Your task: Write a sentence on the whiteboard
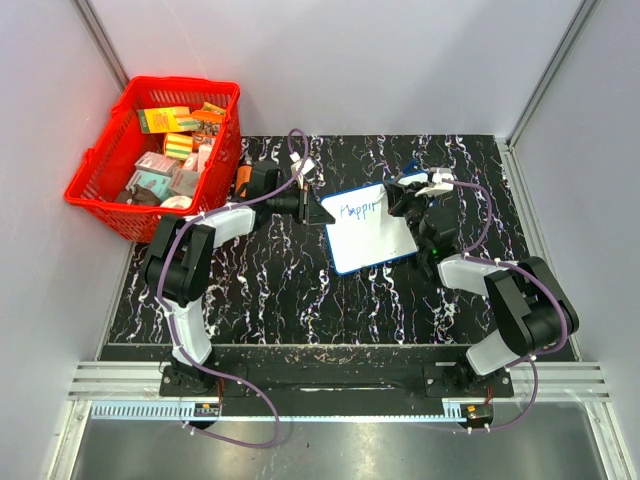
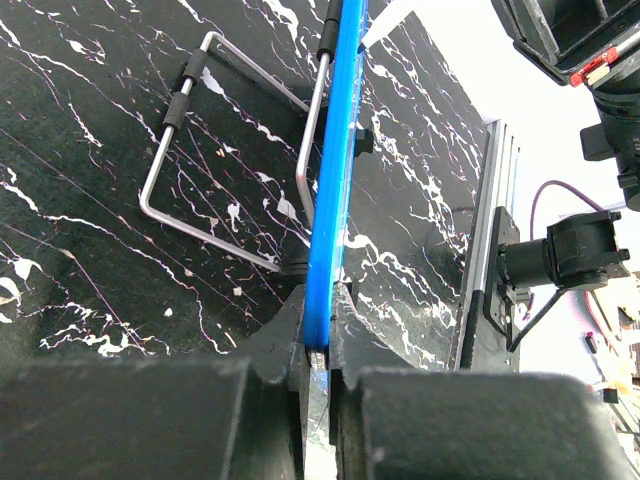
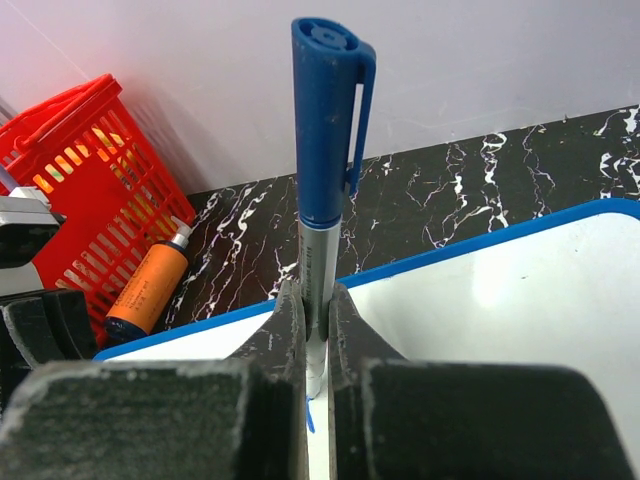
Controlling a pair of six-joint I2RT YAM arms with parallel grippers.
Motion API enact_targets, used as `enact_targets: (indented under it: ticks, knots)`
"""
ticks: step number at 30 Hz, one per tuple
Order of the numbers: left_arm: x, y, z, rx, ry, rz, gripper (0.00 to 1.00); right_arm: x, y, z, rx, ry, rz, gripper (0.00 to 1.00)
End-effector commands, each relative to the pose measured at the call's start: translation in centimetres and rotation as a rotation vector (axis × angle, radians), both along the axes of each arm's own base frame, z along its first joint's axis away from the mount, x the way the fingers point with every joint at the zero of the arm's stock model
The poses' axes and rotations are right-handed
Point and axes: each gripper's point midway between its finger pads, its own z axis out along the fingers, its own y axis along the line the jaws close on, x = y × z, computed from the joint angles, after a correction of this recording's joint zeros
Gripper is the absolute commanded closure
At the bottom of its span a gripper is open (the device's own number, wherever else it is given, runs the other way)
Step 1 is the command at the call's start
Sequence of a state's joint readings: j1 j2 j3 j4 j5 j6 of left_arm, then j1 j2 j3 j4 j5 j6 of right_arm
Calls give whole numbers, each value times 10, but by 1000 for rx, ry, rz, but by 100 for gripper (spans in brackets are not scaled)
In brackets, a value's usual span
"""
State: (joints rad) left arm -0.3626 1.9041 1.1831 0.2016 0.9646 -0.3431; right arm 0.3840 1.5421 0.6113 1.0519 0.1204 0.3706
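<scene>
Your whiteboard (image 1: 372, 228) sits mid-table on the black marbled table (image 1: 260, 300), between the two arms, turned a bit so its long side runs diagonally. Your left gripper (image 2: 318, 330) is pinched tight on the board's thin blue rim at the left edge; in the left wrist view the rim runs straight up out of the closed fingers, edge-on. Just left of that rim there's a bent wire loop (image 2: 230, 160) with black sleeves against the marble. It could be the board's stand, but I honestly can't tell from this angle. Your right gripper (image 3: 315, 330) is clamped on a blue marker (image 3: 325, 150), held upright with the cap end pointing up, over the board's upper right part. The tip is hidden behind the fingers, so I can't say if it's touching the surface. As for the sentence (image 1: 360, 208), from the top view you've only got something like "Happi" in thin blue along the board's upper left, and the rest of the white is bare. The red basket (image 1: 155, 160), full of small boxes, is off at the far left corner, well apart from the board, and an orange bottle (image 1: 243, 178) with a white nozzle lies on the table just beside it.
</scene>
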Motion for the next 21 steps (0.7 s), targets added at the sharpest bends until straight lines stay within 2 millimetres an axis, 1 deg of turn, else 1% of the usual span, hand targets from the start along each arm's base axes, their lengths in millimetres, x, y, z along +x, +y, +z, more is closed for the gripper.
enact_targets:
  ticks: [1, 3, 9, 13, 16, 18, 20, 21]
  knots:
    - [4, 8, -29, 121, -61, 48, 100, 0, -13, -1, -22, 0, -61, 100]
    - [4, 8, -29, 121, -60, 47, 100, -2, -14, -6, -23, 11, -62, 100]
    - [4, 7, -29, 121, -59, 45, 100, -6, -14, -12, -29, 22, -53, 100]
    - [4, 7, -29, 120, -59, 46, 100, -8, -15, -11, -22, 16, -55, 100]
    - [5, 7, -29, 122, -58, 47, 100, -10, -15, -3, -15, 0, -51, 100]
    - [4, 7, -29, 122, -59, 46, 100, -12, -14, 9, -4, -27, -43, 100]
    - [4, 7, -29, 123, -58, 46, 100, -14, -15, 17, 2, -46, -39, 100]
    - [4, 7, -30, 123, -56, 46, 100, -17, -16, 25, 11, -64, -41, 100]
